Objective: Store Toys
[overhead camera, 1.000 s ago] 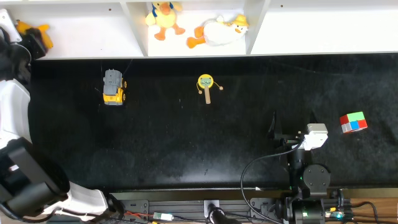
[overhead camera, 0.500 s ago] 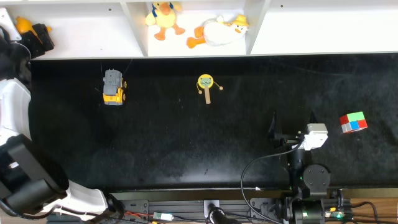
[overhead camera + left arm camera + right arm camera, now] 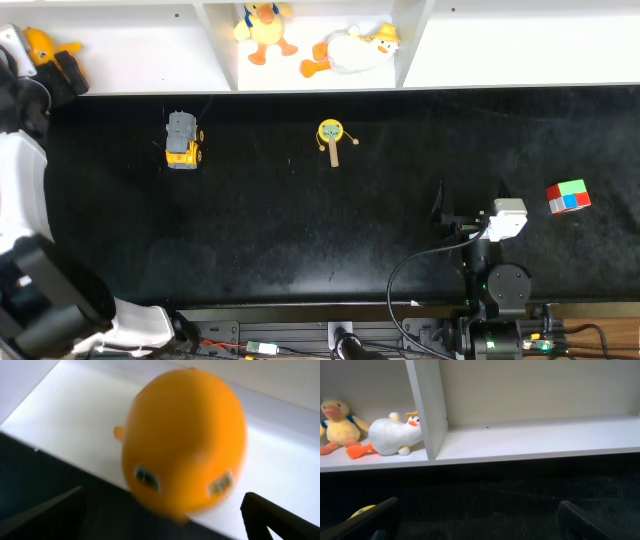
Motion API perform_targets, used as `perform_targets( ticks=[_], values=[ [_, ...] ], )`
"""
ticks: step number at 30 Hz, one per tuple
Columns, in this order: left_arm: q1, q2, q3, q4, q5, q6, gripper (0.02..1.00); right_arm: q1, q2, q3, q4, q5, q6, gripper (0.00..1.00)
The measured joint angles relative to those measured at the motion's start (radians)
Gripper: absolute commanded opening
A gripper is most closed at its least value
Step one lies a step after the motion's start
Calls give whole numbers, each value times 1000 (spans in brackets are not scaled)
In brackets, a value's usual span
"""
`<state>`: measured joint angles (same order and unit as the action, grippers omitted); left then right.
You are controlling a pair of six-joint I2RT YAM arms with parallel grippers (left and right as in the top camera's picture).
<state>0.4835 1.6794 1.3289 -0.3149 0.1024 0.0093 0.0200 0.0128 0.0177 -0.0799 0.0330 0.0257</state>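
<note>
The left tool gapes wide before the orange toy, seemingly resting at the shelf's left end for storage; the right tool is wide too.

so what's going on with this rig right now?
It is putting toys away on a white shelf. The left pincer is at the left compartment, open, with an orange toy just ahead of it over the shelf floor. A yellow duck and a white duck sit in the middle compartment. A toy truck, a rattle and a colour cube lie on the black table. The right pincer is open and empty.
</note>
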Motion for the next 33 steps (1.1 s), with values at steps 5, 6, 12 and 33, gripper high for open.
perform_targets(
  ticks=[5,6,12,33],
  values=[
    [0,-93,-22,-106,-10,2,998,0,0,0,0,0,0,996],
    [0,-118,-49,-105,-11,5,998,0,0,0,0,0,0,996],
    [-21,-375,-317,-105,-10,2,998,0,0,0,0,0,0,993],
    [-379,-415,-511,-271,-66,-68,1000,0,0,0,1,0,0,993]
  ],
)
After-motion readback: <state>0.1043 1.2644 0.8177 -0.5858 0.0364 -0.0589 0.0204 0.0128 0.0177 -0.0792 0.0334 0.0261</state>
